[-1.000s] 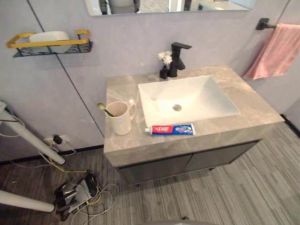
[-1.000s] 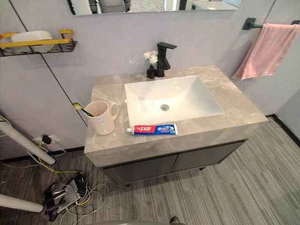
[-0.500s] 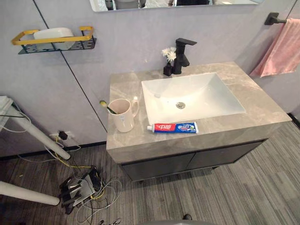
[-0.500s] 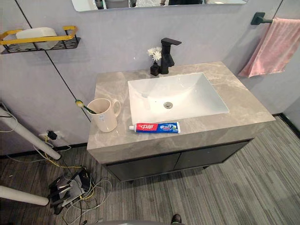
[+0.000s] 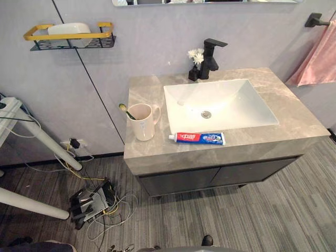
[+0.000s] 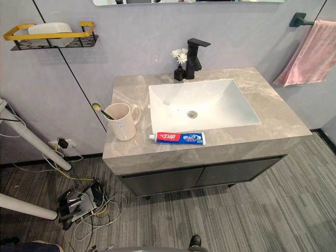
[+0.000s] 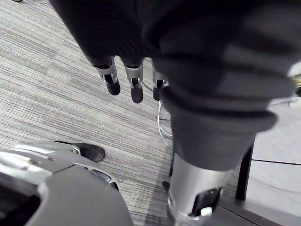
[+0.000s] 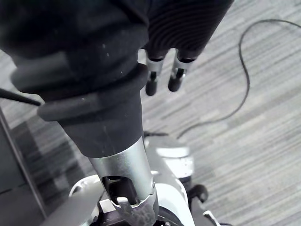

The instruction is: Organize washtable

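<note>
We see the left robot hand [image 7: 136, 87] and right robot hand [image 8: 152, 80] loose-fingered and empty; toothpaste [image 5: 198, 138] lies on the desk [image 5: 294, 113] near the cup [image 5: 144, 123].

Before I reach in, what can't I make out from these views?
Toothbrush: handle hidden inside the mug, eye views.
Towel: cut off by the right edge, eye views.
Mirror: cut off by the top edge, eye views.
Dish on the shelf: contents hidden by its wall.
Left hand, right hand: palms hidden behind their covers, wrist views.
</note>
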Robot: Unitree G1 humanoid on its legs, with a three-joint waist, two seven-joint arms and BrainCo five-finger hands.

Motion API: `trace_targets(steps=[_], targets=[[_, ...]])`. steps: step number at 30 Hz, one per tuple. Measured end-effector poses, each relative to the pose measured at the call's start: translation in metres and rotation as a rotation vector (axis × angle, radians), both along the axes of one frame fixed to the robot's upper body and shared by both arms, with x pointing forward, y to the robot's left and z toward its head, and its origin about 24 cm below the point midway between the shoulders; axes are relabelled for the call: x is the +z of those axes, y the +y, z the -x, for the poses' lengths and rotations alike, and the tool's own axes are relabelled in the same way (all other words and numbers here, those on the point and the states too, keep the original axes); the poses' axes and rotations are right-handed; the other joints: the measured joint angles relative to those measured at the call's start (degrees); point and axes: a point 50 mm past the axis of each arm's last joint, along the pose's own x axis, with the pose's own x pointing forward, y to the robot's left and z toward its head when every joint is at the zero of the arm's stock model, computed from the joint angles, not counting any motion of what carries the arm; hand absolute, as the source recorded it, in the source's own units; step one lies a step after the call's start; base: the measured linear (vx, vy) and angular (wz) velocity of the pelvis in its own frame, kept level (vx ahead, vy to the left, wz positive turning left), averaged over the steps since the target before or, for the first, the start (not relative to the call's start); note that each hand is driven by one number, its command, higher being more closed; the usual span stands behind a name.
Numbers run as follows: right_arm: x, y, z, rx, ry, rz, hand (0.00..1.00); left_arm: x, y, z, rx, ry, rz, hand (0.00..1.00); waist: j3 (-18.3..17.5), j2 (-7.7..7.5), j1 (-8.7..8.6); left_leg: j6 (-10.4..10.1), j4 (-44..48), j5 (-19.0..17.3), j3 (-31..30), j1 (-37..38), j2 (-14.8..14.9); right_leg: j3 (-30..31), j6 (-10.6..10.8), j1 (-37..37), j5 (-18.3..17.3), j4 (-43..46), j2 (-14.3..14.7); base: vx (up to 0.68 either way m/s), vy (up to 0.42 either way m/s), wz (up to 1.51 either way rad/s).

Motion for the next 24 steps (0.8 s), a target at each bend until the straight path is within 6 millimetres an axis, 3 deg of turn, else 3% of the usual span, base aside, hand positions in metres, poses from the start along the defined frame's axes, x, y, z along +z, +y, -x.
trace_targets(steps=[4, 6, 8, 11, 12, 14, 15, 17, 18, 20, 24], targets=[[0.000, -0.002, -0.002, -0.010, -0.001, 0.000, 0.00, 0.000, 0.010, 0.016, 0.218, 0.012, -0.004, 0.00, 0.7, 0.91, 0.70, -0.3, 4.3, -3.1, 1.2, -0.8, 1.1, 1.8, -0.5, -1.0, -1.0, 2.9, 0.4, -0.01, 0.003, -0.24], [0.001, -0.004, -0.002, -0.023, -0.012, -0.009, 0.00, 0.005, 0.031, 0.029, 0.403, -0.001, -0.046, 0.00, 0.9, 1.24, 1.46, -0.4, 8.7, -4.8, 1.1, -1.9, 2.3, 3.6, -0.5, -4.2, -4.2, 10.2, 0.4, 0.00, 0.005, -0.31], [0.001, -0.006, -0.005, -0.011, -0.016, -0.009, 0.00, 0.015, 0.061, 0.037, 0.556, -0.025, -0.134, 0.00, 1.0, 1.44, 1.65, 0.1, 9.8, -5.2, -2.2, -2.3, 2.3, 5.7, -0.2, -5.3, -5.1, 12.9, 0.4, 0.03, -0.019, -0.19], [0.002, -0.008, -0.005, -0.021, -0.024, -0.011, 0.00, 0.035, 0.103, 0.030, 0.706, -0.112, -0.266, 0.00, 1.3, 2.18, 1.27, 0.6, 9.9, -5.5, -5.0, -3.7, 2.7, 7.9, -0.3, -7.0, -5.2, 14.8, -0.2, -0.04, 0.032, 0.14], [0.002, -0.008, -0.004, -0.023, -0.024, -0.014, 0.00, 0.049, 0.125, 0.020, 0.763, -0.178, -0.341, 0.00, 1.3, 2.23, 1.31, 0.6, 10.2, -5.5, -5.2, -4.4, 2.6, 9.6, -0.8, -7.6, -6.3, 15.7, -0.5, -0.08, 0.027, 0.31], [0.002, -0.009, -0.006, 0.002, -0.021, -0.009, 0.00, 0.077, 0.156, 0.013, 0.871, -0.295, -0.470, 0.00, 0.9, 2.05, 1.62, 0.1, 10.5, -5.8, -5.6, -4.8, 2.6, 9.4, 1.6, -7.6, -8.2, 16.2, -0.8, -0.07, -0.038, 0.21], [0.003, -0.012, -0.007, 0.042, -0.015, -0.004, 0.00, 0.098, 0.171, 0.012, 0.918, -0.360, -0.570, 0.00, 0.2, 2.45, 1.68, -0.6, 10.6, -5.9, -6.0, -5.3, 3.3, 8.9, 1.6, -7.7, -8.3, 15.8, -0.2, 0.00, -0.113, 0.07], [0.003, -0.013, -0.007, 0.086, -0.004, 0.001, 0.00, 0.137, 0.189, 0.002, 0.929, -0.468, -0.742, 0.00, -0.6, 2.85, 2.96, -2.1, 12.4, -6.6, -6.6, -6.9, 5.2, 8.1, 0.2, -8.2, -8.4, 16.1, 1.5, 0.04, -0.145, 0.14], [0.003, -0.013, -0.009, 0.114, 0.000, 0.002, 0.00, 0.167, 0.197, -0.006, 0.920, -0.551, -0.856, 0.00, -0.8, 3.00, 3.07, -2.8, 14.6, -7.1, -8.0, -8.6, 6.8, 6.5, -0.9, -8.1, -9.1, 16.3, 2.9, 0.09, -0.238, 0.38], [0.003, -0.012, -0.014, 0.177, 0.004, 0.007, 0.00, 0.216, 0.200, -0.022, 0.915, -0.671, -1.056, 0.00, -0.9, 3.09, 3.22, -3.0, 18.7, -6.7, -9.6, -10.4, 9.7, 3.1, -2.8, -7.0, -10.7, 16.2, 5.0, 0.09, -0.225, 0.61], [0.003, -0.012, -0.013, 0.231, 0.029, 0.038, 0.00, 0.251, 0.188, -0.048, 0.867, -0.735, -1.218, 0.00, -1.0, 3.36, 3.36, -1.1, 24.9, -4.1, -3.4, -11.9, 12.7, -1.6, -4.5, -1.5, -10.9, 12.2, 6.5, 0.05, -0.170, 0.60]])
